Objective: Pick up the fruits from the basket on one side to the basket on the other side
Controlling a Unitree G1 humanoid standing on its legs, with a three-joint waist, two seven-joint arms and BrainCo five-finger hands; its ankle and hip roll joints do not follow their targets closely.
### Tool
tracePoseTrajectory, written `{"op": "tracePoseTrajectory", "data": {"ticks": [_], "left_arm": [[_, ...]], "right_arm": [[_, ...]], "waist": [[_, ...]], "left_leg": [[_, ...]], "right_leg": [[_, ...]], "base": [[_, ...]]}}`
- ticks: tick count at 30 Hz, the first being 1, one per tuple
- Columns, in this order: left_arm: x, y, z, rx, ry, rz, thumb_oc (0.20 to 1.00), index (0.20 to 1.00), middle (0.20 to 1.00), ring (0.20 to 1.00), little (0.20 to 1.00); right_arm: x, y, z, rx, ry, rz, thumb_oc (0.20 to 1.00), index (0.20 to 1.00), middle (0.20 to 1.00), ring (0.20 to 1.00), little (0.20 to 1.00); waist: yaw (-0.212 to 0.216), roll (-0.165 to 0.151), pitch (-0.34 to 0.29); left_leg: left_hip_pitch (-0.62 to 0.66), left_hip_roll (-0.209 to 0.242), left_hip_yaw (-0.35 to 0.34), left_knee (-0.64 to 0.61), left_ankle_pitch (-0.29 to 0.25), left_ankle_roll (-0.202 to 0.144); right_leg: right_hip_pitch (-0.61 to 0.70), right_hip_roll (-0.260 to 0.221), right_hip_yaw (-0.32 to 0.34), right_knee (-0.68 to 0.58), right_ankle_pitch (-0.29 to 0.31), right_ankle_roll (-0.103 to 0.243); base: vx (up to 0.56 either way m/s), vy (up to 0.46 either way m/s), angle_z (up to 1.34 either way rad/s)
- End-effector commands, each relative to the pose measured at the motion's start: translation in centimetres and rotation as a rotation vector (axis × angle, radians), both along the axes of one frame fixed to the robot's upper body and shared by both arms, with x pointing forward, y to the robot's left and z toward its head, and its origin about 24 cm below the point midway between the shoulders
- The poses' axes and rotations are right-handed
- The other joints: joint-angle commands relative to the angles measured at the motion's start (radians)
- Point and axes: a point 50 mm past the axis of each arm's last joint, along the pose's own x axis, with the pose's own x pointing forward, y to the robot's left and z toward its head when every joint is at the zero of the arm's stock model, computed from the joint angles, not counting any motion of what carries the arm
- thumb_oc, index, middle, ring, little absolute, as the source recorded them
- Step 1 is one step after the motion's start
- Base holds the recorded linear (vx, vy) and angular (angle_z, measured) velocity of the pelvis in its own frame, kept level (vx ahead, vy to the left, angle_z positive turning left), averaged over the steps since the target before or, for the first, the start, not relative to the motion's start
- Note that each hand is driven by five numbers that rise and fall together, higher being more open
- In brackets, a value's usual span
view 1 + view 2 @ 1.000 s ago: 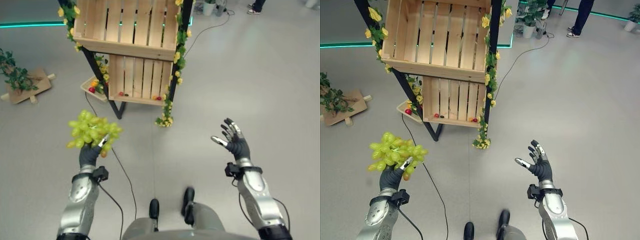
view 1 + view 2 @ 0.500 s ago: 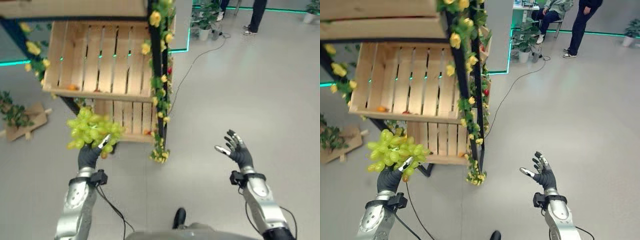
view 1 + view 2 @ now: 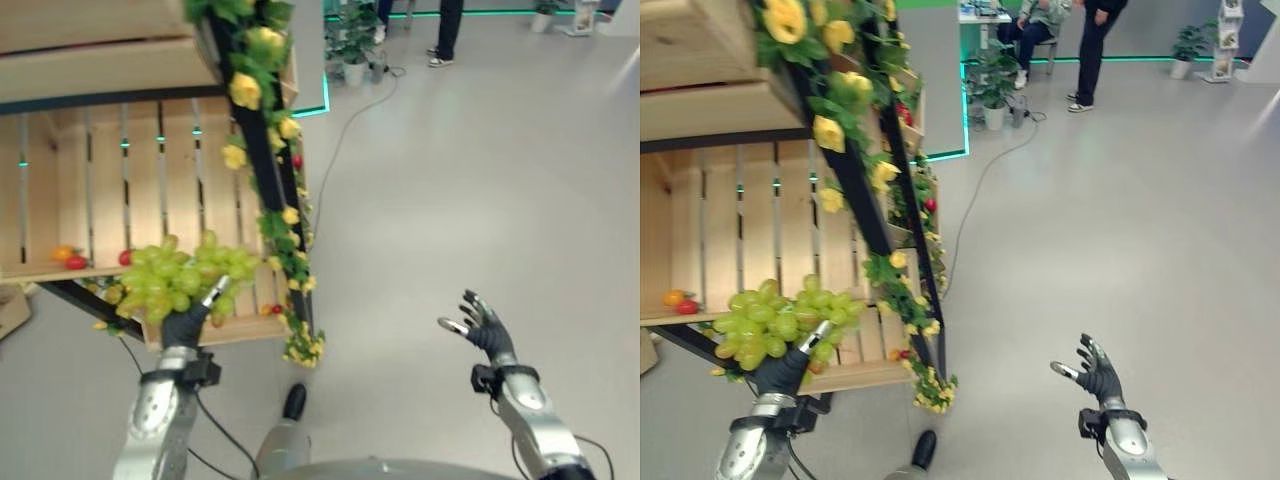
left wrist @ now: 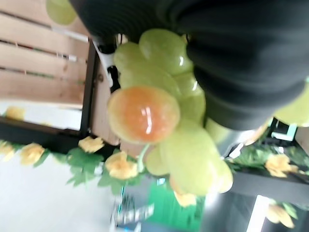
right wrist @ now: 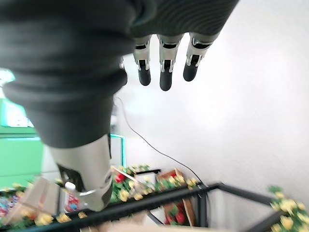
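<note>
The head camera has moved in closer: the slatted wooden crate shelf (image 3: 120,200) now stands close behind the bunch of green grapes (image 3: 185,280), its flower-wrapped black post (image 3: 865,215) near centre.

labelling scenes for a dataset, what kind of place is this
Probably an indoor demo or exhibition hall set up as a mock fruit stand: slatted wooden crates on a black frame trimmed with yellow flowers, a smooth grey floor, and people by potted plants beyond.

Left hand (image 3: 184,325) raised, fingers curled; right hand (image 3: 487,328) raised, fingers spread.
</note>
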Motion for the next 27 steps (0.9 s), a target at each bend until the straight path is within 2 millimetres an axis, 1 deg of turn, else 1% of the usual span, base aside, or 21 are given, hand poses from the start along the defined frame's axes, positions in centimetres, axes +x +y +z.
{"op": "tracePoseTrajectory", "data": {"ticks": [1, 7, 10, 12, 15, 20, 21, 22, 27], "left_arm": [[3.9, 5.0, 6.8, -0.043, -0.334, 0.271, 0.2, 0.2, 0.2, 0.2, 0.2], [4.0, 5.6, 7.3, -0.061, -0.352, 0.312, 0.2, 0.2, 0.2, 0.2, 0.2], [4.1, 6.3, 7.5, -0.06, -0.364, 0.358, 0.2, 0.2, 0.2, 0.2, 0.2], [4.0, 7.3, 8.1, -0.047, -0.384, 0.412, 0.2, 0.2, 0.2, 0.2, 0.2], [3.9, 7.8, 8.4, -0.039, -0.397, 0.427, 0.2, 0.2, 0.2, 0.2, 0.2], [2.9, 7.9, 9.2, -0.04, -0.439, 0.389, 0.2, 0.2, 0.2, 0.2, 0.2], [2.6, 7.6, 9.5, -0.04, -0.446, 0.349, 0.2, 0.2, 0.2, 0.2, 0.2], [2.6, 7.6, 9.5, -0.04, -0.446, 0.348, 0.2, 0.2, 0.2, 0.2, 0.2], [1.7, 7.2, 10.3, -0.06, -0.464, 0.231, 0.2, 0.2, 0.2, 0.2, 0.2]], "right_arm": [[1.8, 0.5, 1.8, -0.013, -0.093, 0.043, 1.0, 1.0, 1.0, 1.0, 1.0], [1.7, 0.9, 1.3, -0.005, -0.069, 0.049, 1.0, 1.0, 1.0, 1.0, 1.0], [1.6, 1.0, 1.0, -0.002, -0.058, 0.049, 1.0, 1.0, 1.0, 1.0, 1.0], [1.4, 1.0, 0.7, 0.0, -0.042, 0.046, 1.0, 1.0, 1.0, 1.0, 1.0], [1.3, 1.1, 0.4, 0.001, -0.027, 0.047, 1.0, 1.0, 1.0, 1.0, 1.0], [1.0, 1.1, -0.6, 0.003, 0.021, 0.04, 1.0, 1.0, 1.0, 1.0, 1.0], [0.8, 1.0, -1.0, 0.003, 0.04, 0.041, 1.0, 1.0, 1.0, 1.0, 1.0], [0.8, 1.0, -1.0, 0.003, 0.04, 0.041, 1.0, 1.0, 1.0, 1.0, 1.0], [0.6, 0.8, -1.8, -0.004, 0.086, 0.052, 1.0, 1.0, 1.0, 1.0, 1.0]], "waist": [[-0.028, -0.025, -0.035], [-0.029, -0.035, -0.036], [-0.03, -0.037, -0.038], [-0.029, -0.037, -0.039], [-0.028, -0.036, -0.04], [-0.018, -0.035, -0.04], [-0.015, -0.033, -0.041], [-0.015, -0.033, -0.041], [-0.003, -0.024, -0.04]], "left_leg": [[0.076, 0.008, 0.001, -0.038, -0.089, -0.006], [0.073, 0.003, 0.006, -0.038, -0.096, 0.0], [0.07, 0.0, 0.006, -0.038, -0.098, 0.002], [0.068, -0.002, 0.007, -0.038, -0.099, 0.005], [0.068, -0.003, 0.005, -0.038, -0.099, 0.005], [0.07, -0.004, 0.003, -0.038, -0.099, 0.008], [0.071, -0.004, 0.001, -0.038, -0.098, 0.009], [0.071, -0.004, 0.001, -0.038, -0.098, 0.009], [0.071, -0.004, -0.006, -0.038, -0.094, 0.011]], "right_leg": [[-0.059, -0.056, 0.036, -0.06, 0.083, 0.049], [-0.065, -0.068, 0.038, -0.06, 0.087, 0.059], [-0.073, -0.072, 0.039, -0.06, 0.087, 0.064], [-0.074, -0.076, 0.041, -0.06, 0.088, 0.067], [-0.075, -0.077, 0.041, -0.06, 0.089, 0.067], [-0.074, -0.077, 0.04, -0.06, 0.087, 0.068], [-0.073, -0.077, 0.037, -0.06, 0.086, 0.068], [-0.072, -0.077, 0.037, -0.06, 0.086, 0.068], [-0.069, -0.073, 0.034, -0.06, 0.084, 0.067]], "base": [[0.05, 0.05, -0.04], [0.02, 0.022, 0.01], [0.0, 0.007, -0.07], [-0.01, 0.008, 0.0], [0.0, 0.001, 0.01], [-0.01, -0.011, -0.04], [0.0, 0.0, 0.0], [0.0, 0.0, 0.0], [0.0, 0.0, 0.0]]}}
